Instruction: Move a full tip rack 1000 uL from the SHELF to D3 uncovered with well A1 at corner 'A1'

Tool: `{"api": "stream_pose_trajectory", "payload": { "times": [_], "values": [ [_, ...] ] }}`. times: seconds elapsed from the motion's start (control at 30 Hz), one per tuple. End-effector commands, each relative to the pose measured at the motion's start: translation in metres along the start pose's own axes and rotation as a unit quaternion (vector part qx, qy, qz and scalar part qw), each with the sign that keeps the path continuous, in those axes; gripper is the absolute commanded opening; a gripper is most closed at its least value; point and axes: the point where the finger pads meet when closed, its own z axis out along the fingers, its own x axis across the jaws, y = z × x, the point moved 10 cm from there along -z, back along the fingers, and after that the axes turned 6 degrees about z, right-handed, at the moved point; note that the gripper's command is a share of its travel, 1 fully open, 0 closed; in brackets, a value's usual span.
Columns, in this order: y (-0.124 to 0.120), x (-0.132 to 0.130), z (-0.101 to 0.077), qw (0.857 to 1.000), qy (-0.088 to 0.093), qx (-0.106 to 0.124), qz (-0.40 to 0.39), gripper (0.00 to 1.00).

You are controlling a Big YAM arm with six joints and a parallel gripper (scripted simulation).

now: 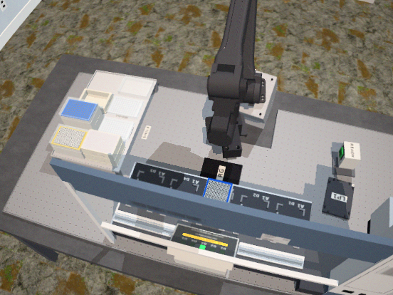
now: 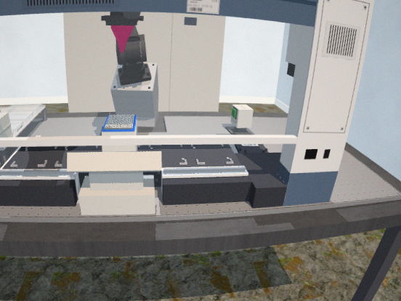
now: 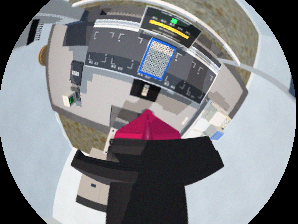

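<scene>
A blue-rimmed tip rack (image 1: pixel 218 189) (image 2: pixel 120 122) (image 3: pixel 157 58) stands upright with no cover at the middle position of the dark deck strip (image 1: pixel 270 204). Its top is a grey field of pale tip rings. My gripper (image 2: pixel 122 39) (image 3: pixel 147 113) is shut on nothing, its pink fingers meeting in a point. It hangs high above the table, over the regrip nest RG (image 1: pixel 221 171) just behind the rack. In the top view the arm hides the fingers.
The SHELF (image 1: pixel 137 122) at the back left holds a yellow-rimmed rack of tips (image 1: pixel 69 137), a blue-topped rack (image 1: pixel 79 110), pale covers and plates. The READY key box (image 1: pixel 348 153) (image 2: pixel 240 114) and the dark LP1 pad (image 1: pixel 338 197) stand at the right. A blue-grey gantry beam (image 1: pixel 249 221) crosses in front of the deck.
</scene>
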Motion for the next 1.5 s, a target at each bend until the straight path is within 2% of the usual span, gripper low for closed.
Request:
{"api": "stream_pose_trajectory", "payload": {
  "times": [0.0, 0.33, 0.7, 0.83, 0.87, 1.33, 1.4, 1.47],
  "values": [
    [0.005, -0.001, -0.006, 0.998, 0.0, -0.007, -0.057, 0.0],
    [0.004, -0.001, -0.008, 0.991, -0.002, -0.011, -0.137, 0.0],
    [0.003, -0.001, -0.008, 0.97, -0.003, -0.011, -0.242, 0.0],
    [0.003, -0.001, -0.008, 0.97, -0.003, -0.011, -0.242, 0.0],
    [-0.008, 0.002, -0.004, 0.967, 0.0, -0.005, -0.253, 0.0],
    [-0.073, 0.019, 0.013, 0.921, 0.001, -0.004, -0.389, 0.0],
    [-0.073, 0.019, 0.013, 0.921, 0.001, -0.004, -0.389, 0.0],
    [-0.082, 0.021, 0.015, 0.913, 0.001, -0.004, -0.408, 0.0]
  ]
}}
